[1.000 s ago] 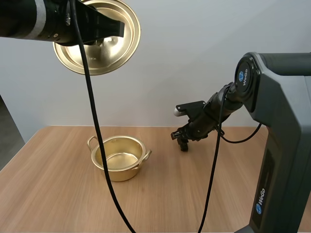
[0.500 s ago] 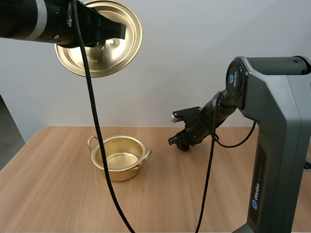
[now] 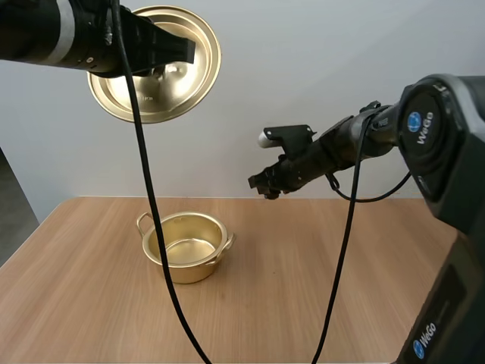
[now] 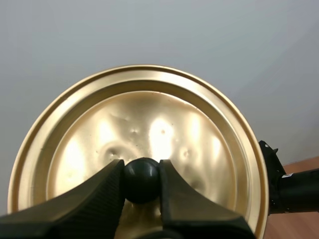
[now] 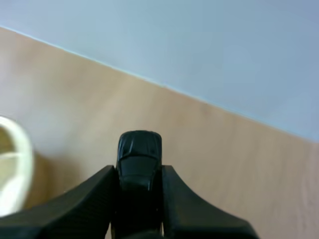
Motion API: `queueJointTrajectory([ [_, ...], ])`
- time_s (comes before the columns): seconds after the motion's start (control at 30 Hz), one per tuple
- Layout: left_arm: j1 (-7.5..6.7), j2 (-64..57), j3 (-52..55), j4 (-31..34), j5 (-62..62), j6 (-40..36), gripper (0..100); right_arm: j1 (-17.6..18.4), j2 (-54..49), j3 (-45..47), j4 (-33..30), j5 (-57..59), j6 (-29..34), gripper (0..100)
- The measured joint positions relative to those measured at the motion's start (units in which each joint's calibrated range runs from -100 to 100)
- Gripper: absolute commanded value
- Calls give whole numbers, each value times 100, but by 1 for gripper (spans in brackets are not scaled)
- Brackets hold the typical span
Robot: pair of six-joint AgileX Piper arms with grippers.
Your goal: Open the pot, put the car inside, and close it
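A golden pot (image 3: 186,246) stands open on the wooden table (image 3: 303,288), left of centre. Its golden lid (image 3: 155,64) hangs high above it, on edge. My left gripper (image 4: 141,180) is shut on the lid's black knob (image 4: 141,179). My right gripper (image 3: 259,184) hovers in the air to the right of the pot, well above the table. It is shut on a small black toy car (image 5: 139,154), whose front sticks out past the fingertips. The pot's pale rim (image 5: 12,164) shows beside the right gripper (image 5: 139,172).
My right arm's tall dark base (image 3: 455,288) takes up the table's right side. The table's far edge meets a plain white wall.
My right gripper has lifted the car off the table and carried it up and to the left, toward the pot. The lid stays held high.
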Motion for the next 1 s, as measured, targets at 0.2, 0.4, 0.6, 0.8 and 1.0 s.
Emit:
queueJointTrajectory([
  [0.2,0,0,0,0,16,0,0,565,-541,156,688,1563,-529,0],
  [0.4,0,0,0,0,16,20,0,1179,-238,540,315,2076,-893,0],
  [0.6,0,0,0,0,16,20,0,1356,268,572,64,939,-995,34],
  [0.8,0,0,0,0,37,20,0,1356,233,572,-29,295,-870,61],
  [1.0,0,84,234,32,37,57,0,1135,-230,572,121,225,-768,0],
])
